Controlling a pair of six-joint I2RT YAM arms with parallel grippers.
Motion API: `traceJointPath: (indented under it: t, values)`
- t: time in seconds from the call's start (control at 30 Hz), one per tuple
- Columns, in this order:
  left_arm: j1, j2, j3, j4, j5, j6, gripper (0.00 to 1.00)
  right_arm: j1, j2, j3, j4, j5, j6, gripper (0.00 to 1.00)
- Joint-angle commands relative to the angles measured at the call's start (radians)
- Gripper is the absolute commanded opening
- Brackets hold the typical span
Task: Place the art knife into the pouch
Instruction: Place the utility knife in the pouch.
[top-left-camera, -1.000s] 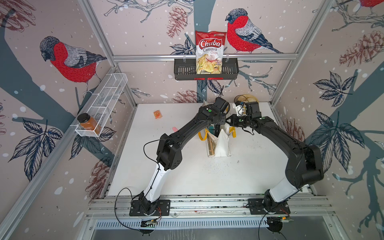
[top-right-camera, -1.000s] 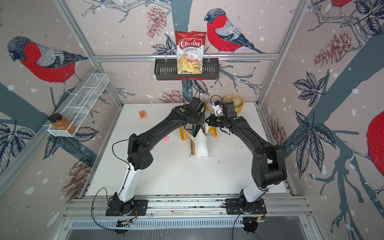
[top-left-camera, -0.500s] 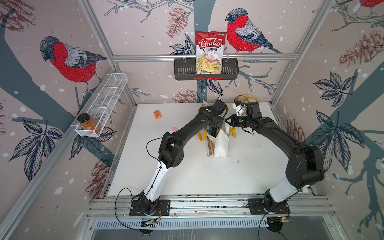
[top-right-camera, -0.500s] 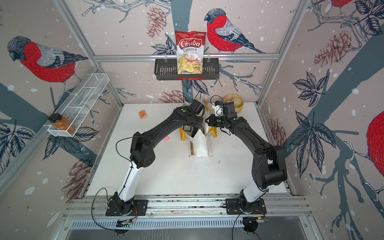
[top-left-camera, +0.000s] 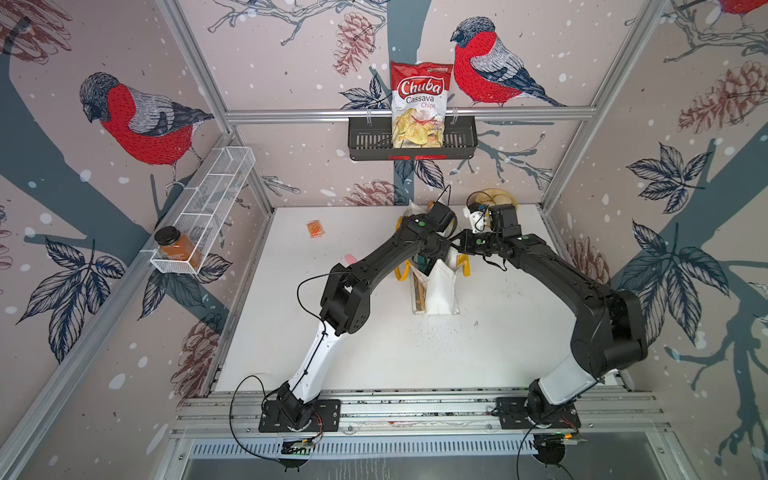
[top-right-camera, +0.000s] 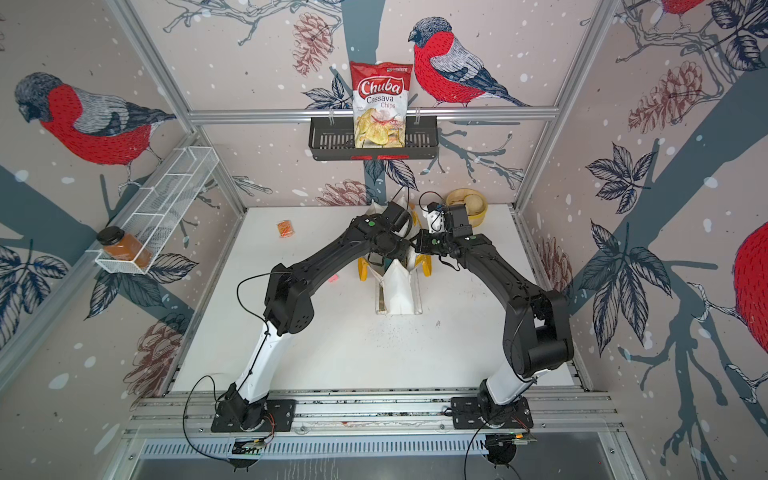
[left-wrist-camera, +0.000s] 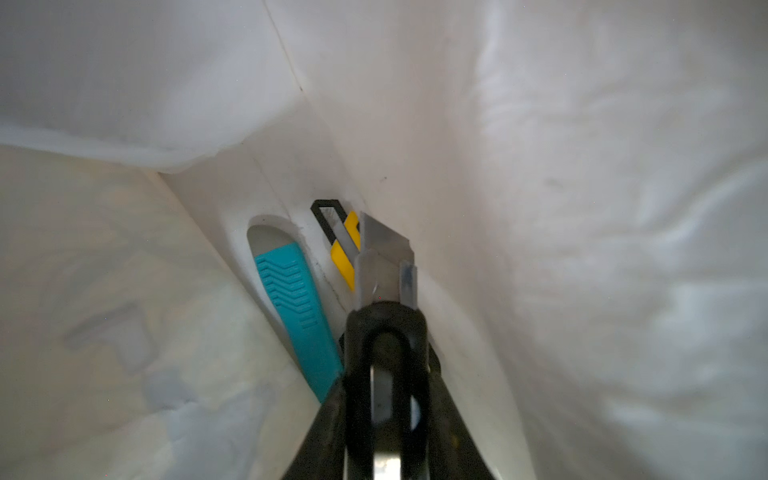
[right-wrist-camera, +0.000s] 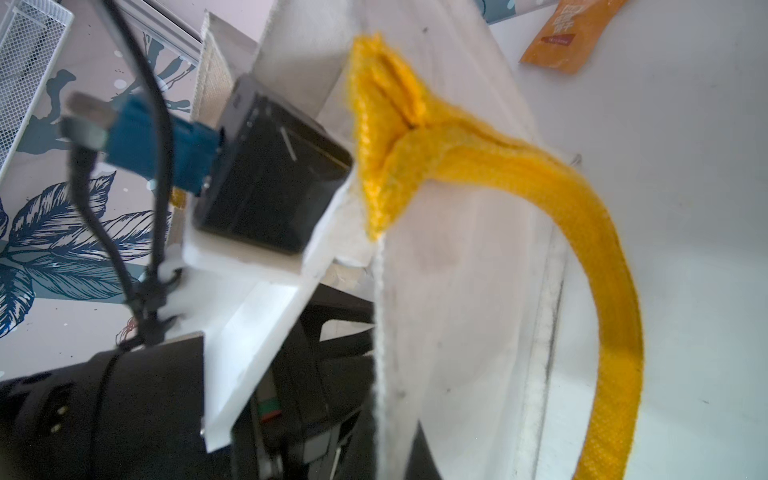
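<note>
Along the left wall, a jar is sitting in a wire shelf. Further right, the left gripper is reaching down inside the pouch, its jaws narrowly gripping the art knife, whose blade is pointing at the bottom beside a teal knife and a yellow knife. At the pouch's rim, the right gripper is pinching the fabric with closed jaws, near a yellow handle. The pouch is standing upright on the counter.
</note>
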Motion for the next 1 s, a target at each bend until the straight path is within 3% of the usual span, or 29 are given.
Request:
traceJointPath:
  t: [0.0,0.47,0.97]
  values:
    - [-0.018,0.017,0.020,-0.002,0.056,0.015,0.30,0.004,0.003,0.004,0.030,-0.021,0.010,0.00]
    - [-0.023,0.057,-0.008,-0.008,0.085,0.009,0.31,-0.001,-0.015,0.011,0.020,-0.016,0.006,0.00]
    - [-0.011,0.019,-0.222,0.021,0.010,0.019,0.31,-0.059,-0.060,-0.012,0.003,-0.034,-0.009,0.00]
